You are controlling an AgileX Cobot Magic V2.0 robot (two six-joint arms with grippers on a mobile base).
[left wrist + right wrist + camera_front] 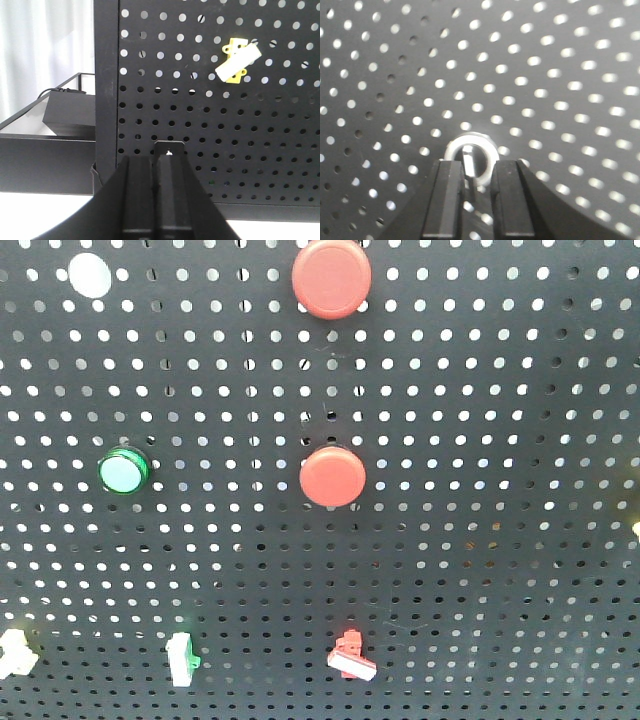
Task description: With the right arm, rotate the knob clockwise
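Note:
The knob is a dark handle with a white stripe inside a silver ring, mounted on the black pegboard. It shows only in the right wrist view. My right gripper stands open right at it, one finger on each side of the handle. The handle lies close to the left finger, and a gap shows toward the right finger. My left gripper is shut with nothing in it, low in front of the pegboard's bottom left corner. Neither gripper appears in the front view.
On the pegboard sit a large red button, a smaller red button, a green button, a white-green switch and a red switch. A yellow-white switch is above my left gripper. A black box stands left.

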